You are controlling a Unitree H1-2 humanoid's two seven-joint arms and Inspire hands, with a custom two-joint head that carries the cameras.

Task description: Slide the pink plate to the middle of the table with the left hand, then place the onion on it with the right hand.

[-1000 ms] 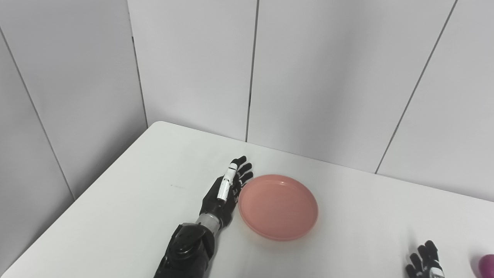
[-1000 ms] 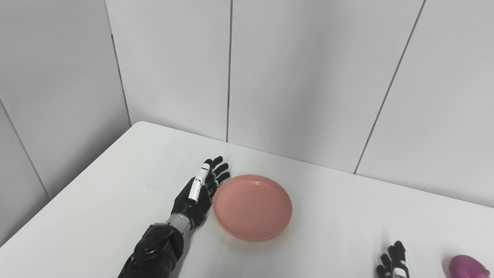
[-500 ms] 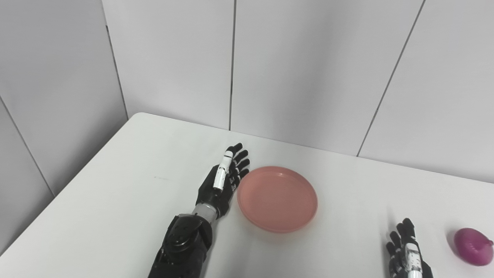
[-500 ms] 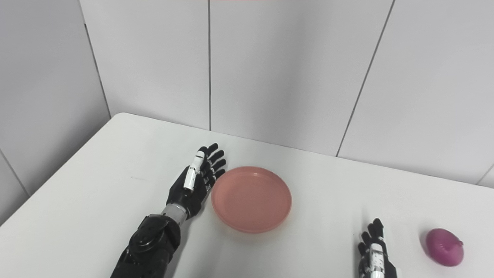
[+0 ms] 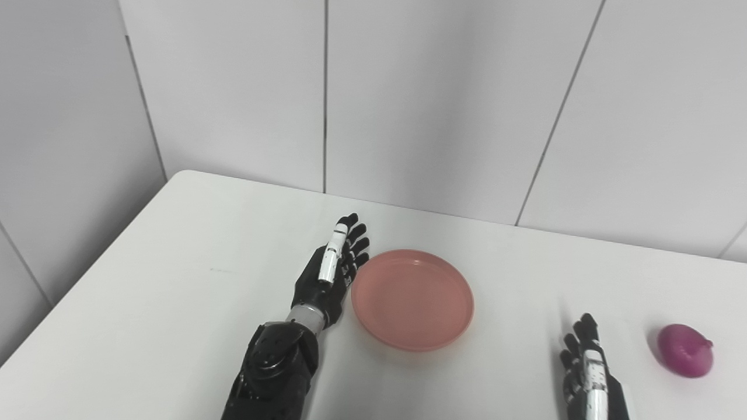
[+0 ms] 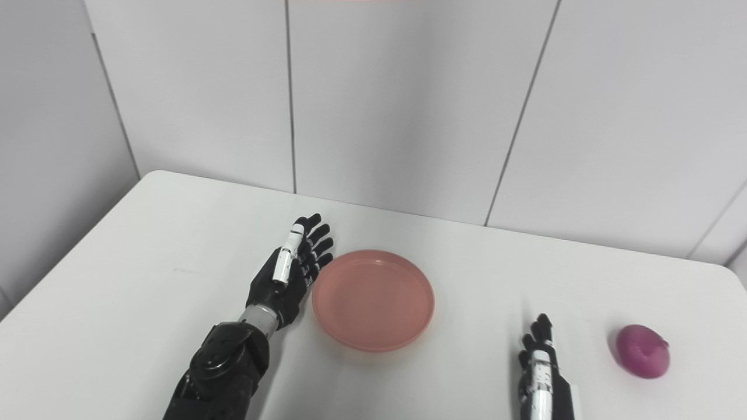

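Fingers [image 6: 312, 242]: left hand [image 6: 286, 274] spread flat and straight, holding nothing, palm edge against the left rim of the pink plate [image 6: 373, 298].
Right hand [image 6: 540, 367]: fingers extended and apart, empty, low on the surface [image 6: 146, 262].
Plate: shallow, near the middle of the surface; likely light, stiff and quick to skate, so push low on the rim.
Onion [image 6: 642, 351]: right of the right hand, apart from it; round, firm, smooth-skinned, prone to roll; best wrapped around its widest part.
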